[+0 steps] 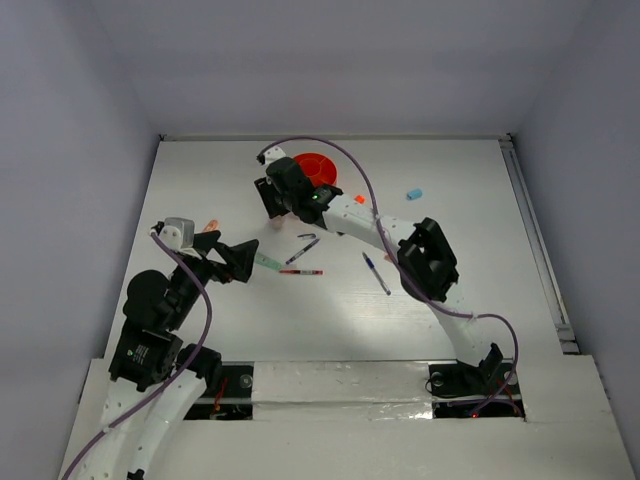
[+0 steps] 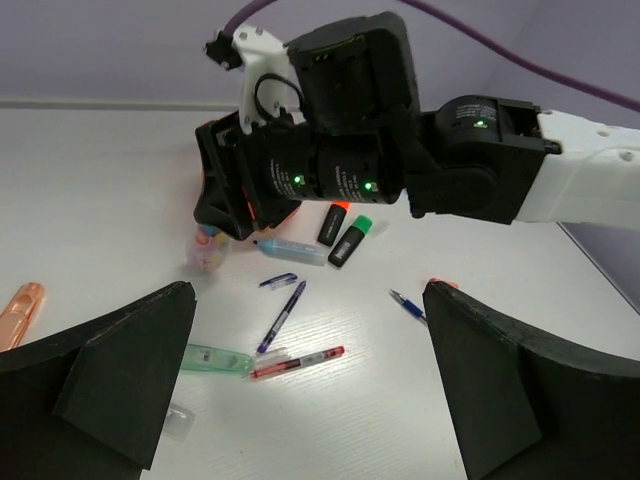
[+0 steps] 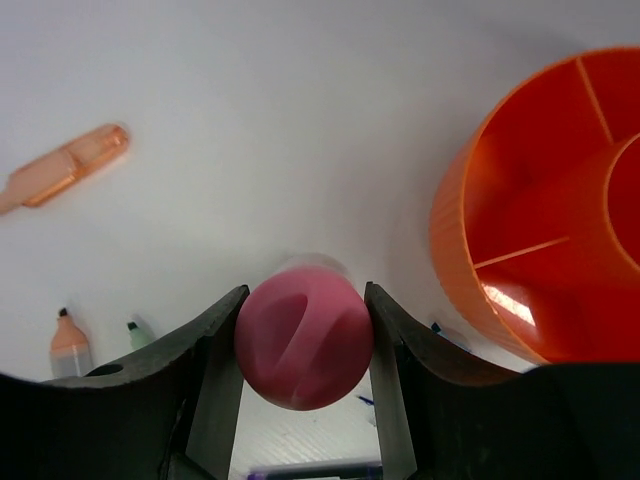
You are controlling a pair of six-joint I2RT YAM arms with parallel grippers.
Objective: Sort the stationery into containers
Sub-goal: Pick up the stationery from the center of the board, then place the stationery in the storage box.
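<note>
Two fingers of the right gripper (image 3: 305,295) pinch the pink bottle's (image 3: 303,345) round top, on the table just beside the orange divided cup (image 3: 540,230). Curved surface, so it may squirt out or tip on lift. Left gripper (image 2: 308,295) hangs wide open and empty.

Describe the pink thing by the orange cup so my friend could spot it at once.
Find the round orange cup at the table's far side. Beside it, between the fingers of the right claw, sits the stubby pink piece. It alone is round and pink; its neighbours are slim pens and markers.
</note>
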